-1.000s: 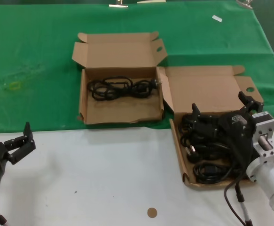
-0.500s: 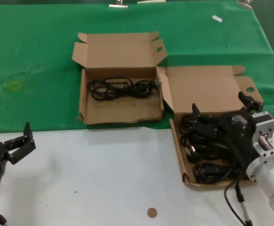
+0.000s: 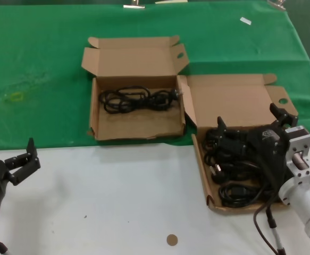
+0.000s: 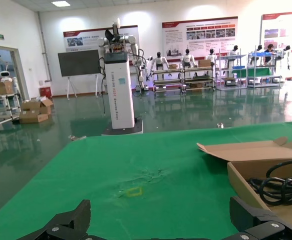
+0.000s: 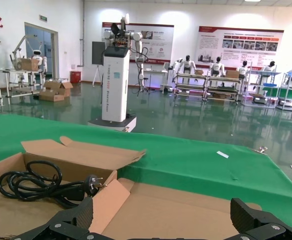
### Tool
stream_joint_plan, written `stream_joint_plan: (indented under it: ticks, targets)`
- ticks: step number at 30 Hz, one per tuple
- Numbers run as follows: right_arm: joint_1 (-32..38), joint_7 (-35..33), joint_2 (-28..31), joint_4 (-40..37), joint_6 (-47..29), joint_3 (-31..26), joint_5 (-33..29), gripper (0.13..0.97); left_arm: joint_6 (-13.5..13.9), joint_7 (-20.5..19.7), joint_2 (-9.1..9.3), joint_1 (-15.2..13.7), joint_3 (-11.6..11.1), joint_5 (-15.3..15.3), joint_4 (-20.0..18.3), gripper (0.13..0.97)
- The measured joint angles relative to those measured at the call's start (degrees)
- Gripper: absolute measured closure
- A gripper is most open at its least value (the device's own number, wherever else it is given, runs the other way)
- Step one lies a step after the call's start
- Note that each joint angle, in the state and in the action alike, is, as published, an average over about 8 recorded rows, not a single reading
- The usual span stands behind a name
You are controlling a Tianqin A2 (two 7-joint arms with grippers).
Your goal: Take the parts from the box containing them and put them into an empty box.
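Several coiled black power cords, the parts (image 3: 234, 170), fill the long tray of the right-hand cardboard box (image 3: 201, 164), whose lid (image 5: 186, 210) lies open behind it. My right gripper (image 3: 249, 117) (image 5: 162, 215) hovers over the far end of that pile, open, with nothing between its fingers. The wider cardboard box (image 3: 93, 114) on the green cloth holds one coiled cord (image 3: 136, 99) (image 5: 35, 182). My left gripper (image 3: 21, 155) (image 4: 161, 220) stands open at the near left over the white table, away from both boxes.
Green cloth (image 3: 38, 64) covers the far half of the table and white surface (image 3: 117, 202) the near half. A small brown disc (image 3: 172, 239) lies near the front edge. A faint yellow mark (image 3: 16, 96) and a white tag (image 3: 245, 20) lie on the cloth.
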Motion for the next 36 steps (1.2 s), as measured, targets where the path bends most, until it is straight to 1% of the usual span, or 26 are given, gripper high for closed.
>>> stream_joint_plan:
  ticks: [36]
  targets:
    - [0.0,0.0,0.0,0.0,0.0,0.0,0.0,0.129,0.0,0.0,0.0,0.0,0.0,0.0,0.0,0.132]
